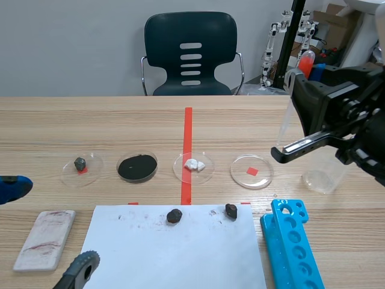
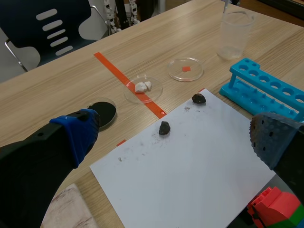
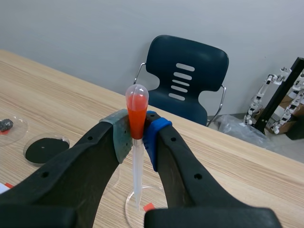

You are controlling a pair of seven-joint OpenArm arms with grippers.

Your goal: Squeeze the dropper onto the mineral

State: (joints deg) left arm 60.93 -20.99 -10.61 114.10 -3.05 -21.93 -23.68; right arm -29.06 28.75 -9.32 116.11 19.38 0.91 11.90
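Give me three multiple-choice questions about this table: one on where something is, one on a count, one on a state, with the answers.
1. The white mineral pieces lie: A in the dish on the tape line; B in the beaker; C in the blue rack.
2. Dark rocks on the white paper: A one; B two; C four.
3. The right arm's fingers are: A open and empty; B shut on a rock; C shut on the dropper.

Answers: 1 A, the pieces sit in the dish standing on the tape. 2 B, two rocks lie near the paper's far edge. 3 C, the fingers press the dropper's red-filled bulb from both sides.
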